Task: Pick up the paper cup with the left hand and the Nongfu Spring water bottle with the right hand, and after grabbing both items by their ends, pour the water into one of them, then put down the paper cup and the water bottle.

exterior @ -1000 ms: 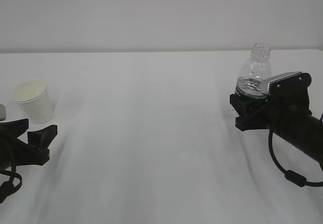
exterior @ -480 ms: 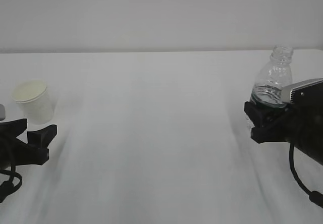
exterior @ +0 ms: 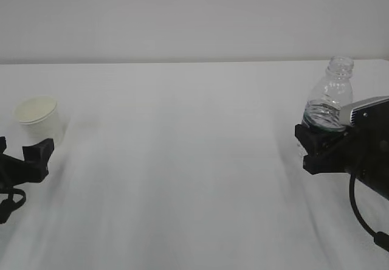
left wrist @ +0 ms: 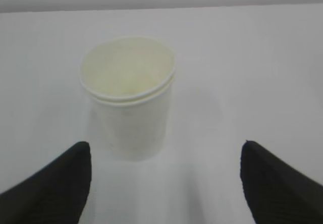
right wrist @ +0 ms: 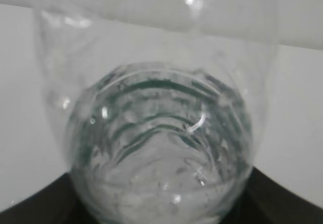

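The paper cup (exterior: pixel 39 120) stands upright on the white table (exterior: pixel 182 160), far over on the left side. It is white outside and pale cream inside, and its rim looks doubled in the left wrist view, like two edges one on top of the other. The left tool (exterior: pixel 23 159) is held a little above the table just in front of the cup. Its two black fingers (left wrist: pixel 50 183) are spread wide apart, one on each side, and they do not touch the cup (left wrist: pixel 128 98). The cup stands free between and beyond them. Far away on the right side, the right tool (exterior: pixel 316 145) is closed around the lower part of the Nongfu Spring water bottle (exterior: pixel 328 103). The bottle is clear, has no cap, and leans just a little. A dark green tint shows right where the tool grips it. In the right wrist view the bottle (right wrist: pixel 161 148) fills almost the whole picture, and some water (right wrist: pixel 161 188) lies in the lower part, with small bubbles. The cup and the bottle are well apart.
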Controlling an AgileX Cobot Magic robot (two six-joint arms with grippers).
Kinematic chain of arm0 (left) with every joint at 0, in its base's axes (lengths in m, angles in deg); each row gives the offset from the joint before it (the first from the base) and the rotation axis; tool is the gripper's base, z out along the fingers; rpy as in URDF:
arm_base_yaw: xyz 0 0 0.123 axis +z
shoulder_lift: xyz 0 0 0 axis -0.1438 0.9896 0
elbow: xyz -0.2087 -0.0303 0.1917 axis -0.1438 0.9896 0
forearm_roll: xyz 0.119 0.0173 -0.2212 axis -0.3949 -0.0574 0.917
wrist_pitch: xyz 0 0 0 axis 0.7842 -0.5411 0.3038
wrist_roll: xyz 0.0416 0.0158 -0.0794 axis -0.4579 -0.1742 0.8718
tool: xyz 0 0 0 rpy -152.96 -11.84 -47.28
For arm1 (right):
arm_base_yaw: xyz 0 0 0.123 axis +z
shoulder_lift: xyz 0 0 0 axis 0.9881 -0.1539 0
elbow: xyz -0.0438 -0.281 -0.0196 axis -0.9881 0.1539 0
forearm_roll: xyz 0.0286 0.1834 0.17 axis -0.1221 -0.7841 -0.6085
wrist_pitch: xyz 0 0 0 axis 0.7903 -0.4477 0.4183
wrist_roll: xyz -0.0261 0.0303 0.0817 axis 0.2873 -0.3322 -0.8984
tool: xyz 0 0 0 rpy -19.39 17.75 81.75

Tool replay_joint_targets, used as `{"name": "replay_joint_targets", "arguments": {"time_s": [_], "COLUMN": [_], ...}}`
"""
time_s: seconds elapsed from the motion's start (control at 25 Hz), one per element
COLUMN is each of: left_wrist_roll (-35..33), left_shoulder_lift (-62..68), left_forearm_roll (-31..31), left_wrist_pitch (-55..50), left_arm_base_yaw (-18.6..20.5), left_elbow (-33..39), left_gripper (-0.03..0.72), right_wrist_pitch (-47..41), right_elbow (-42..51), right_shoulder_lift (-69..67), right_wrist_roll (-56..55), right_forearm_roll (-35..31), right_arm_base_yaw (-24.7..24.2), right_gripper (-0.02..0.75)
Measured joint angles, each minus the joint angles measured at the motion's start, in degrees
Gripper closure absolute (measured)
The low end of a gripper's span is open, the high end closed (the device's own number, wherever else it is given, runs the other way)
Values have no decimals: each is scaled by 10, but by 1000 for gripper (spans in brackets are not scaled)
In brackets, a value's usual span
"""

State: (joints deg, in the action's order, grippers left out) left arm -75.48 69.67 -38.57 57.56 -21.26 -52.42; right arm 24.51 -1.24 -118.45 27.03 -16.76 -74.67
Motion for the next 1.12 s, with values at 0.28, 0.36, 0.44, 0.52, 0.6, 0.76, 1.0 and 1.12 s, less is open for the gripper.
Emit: {"name": "replay_joint_targets", "arguments": {"time_s": [0.28, 0.36, 0.44, 0.52, 0.6, 0.76, 1.0, 1.12], "left_wrist_roll": [0, 0, 0, 0, 0, 0, 0, 0], "left_shoulder_lift": [45, 55, 59, 59, 59, 69, 117, 138], "left_forearm_roll": [10, 13, 27, 50, 67, 76, 78, 78], "left_wrist_pitch": [0, 0, 0, 0, 0, 0, 0, 0], "left_arm_base_yaw": [0, 0, 0, 0, 0, 0, 0, 0], "left_elbow": [-52, -58, -57, -57, -57, -59, -96, -113], "left_gripper": [-1, -1, -1, -1, -1, -1, -1, -1], "right_wrist_pitch": [0, 0, 0, 0, 0, 0, 0, 0], "right_elbow": [0, 0, 0, 0, 0, 0, 0, 0], "right_shoulder_lift": [0, 0, 0, 0, 0, 0, 0, 0], "right_wrist_roll": [0, 0, 0, 0, 0, 0, 0, 0], "right_forearm_roll": [0, 0, 0, 0, 0, 0, 0, 0], "right_arm_base_yaw": [0, 0, 0, 0, 0, 0, 0, 0], "right_gripper": [309, 309, 309, 309, 309, 309, 309, 309]}}
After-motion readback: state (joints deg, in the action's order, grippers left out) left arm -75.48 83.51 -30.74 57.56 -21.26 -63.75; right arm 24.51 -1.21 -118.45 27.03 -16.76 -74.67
